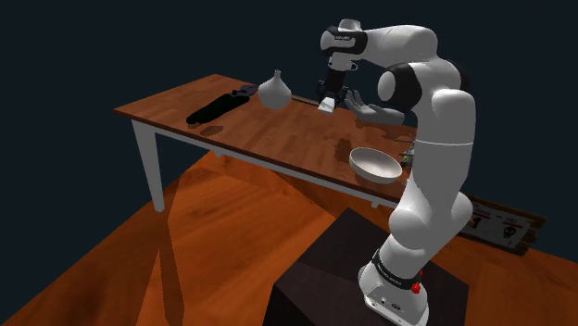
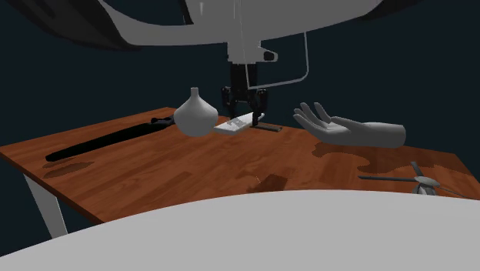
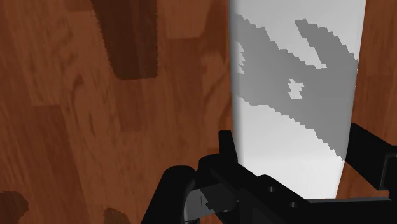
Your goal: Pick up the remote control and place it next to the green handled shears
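Over the middle of the brown wooden table [image 1: 278, 139], we have our black two-finger gripper [image 2: 248, 115] clenched on the flat white slab-shaped remote control [image 2: 233, 127]. From the wrist view the slab runs out between the two black fingers [image 3: 226, 149], each pressed against one long edge, and the gripper's shadow falls across its face. In the second exterior view the remote is held up well above the table, just beside the round white narrow-necked vase [image 2: 195, 113]. We can tell that it hangs clear of the wood. We judge that the grasp is made and the lift is the step in hand.

Beyond the vase, toward the second exterior view's left, the long black shears [image 2: 115, 141] lie well apart from the remote. Their handles read dark to us, not green. The next move calls for raising the remote enough to pass over or round the vase, which stands between us and the target. We then carry it toward the shears and set it down on bare wood just beside them, without knocking the blades. The grey model hand [image 2: 346, 129] and the white bowl [image 1: 375, 164] lie on the other side, off that path.
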